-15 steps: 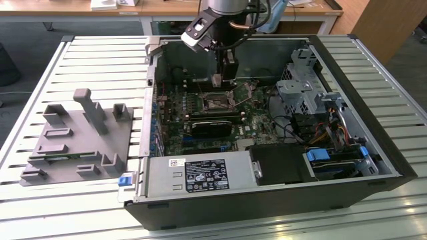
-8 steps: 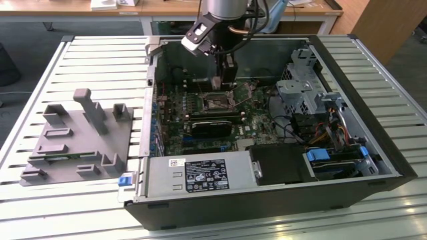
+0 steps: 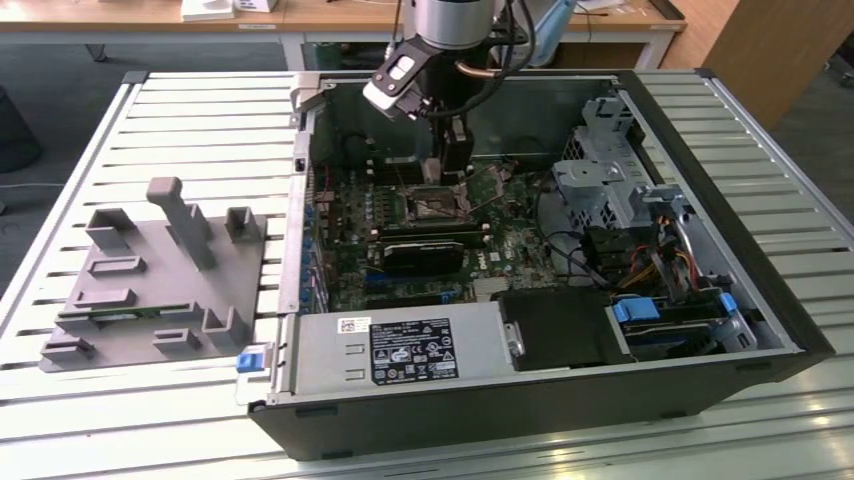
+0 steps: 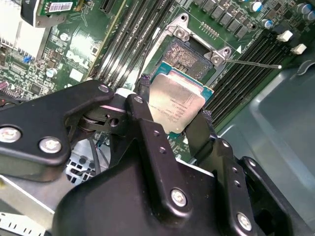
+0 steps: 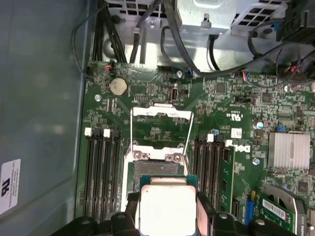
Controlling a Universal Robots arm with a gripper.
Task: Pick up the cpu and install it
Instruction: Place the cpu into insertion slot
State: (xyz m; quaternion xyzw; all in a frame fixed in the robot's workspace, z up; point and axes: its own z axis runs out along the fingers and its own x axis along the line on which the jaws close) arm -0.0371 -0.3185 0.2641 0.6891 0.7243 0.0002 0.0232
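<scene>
- Exterior view: the arm reaches down from above into an open computer case that lies on its side on a slatted table. The gripper hangs over the upper middle of the motherboard, just above the socket.
- The jaws are wide open and hold the cpu. In the second wrist view the two black fingers press on opposite edges of the chip, and its silver-grey lid faces the camera.
- In both wrist views the cpu is clamped between the fingers and overlaps the edge of the socket nearest the gripper. The socket's cavity is uncovered, and the chip does not lie flat in it.
- Whether any corner of the cpu touches the socket cannot be told.
- In the first wrist view the metal load frame stands flipped open on the far side of the socket from the gripper. Memory slots run along both sides.
- A coin battery lies on the board past the load frame, and a finned heatsink sits well apart from the socket.
- In the exterior view a grey fixture rests on the table at the exterior view's left of the case. A power supply sits along the case's near edge.
</scene>
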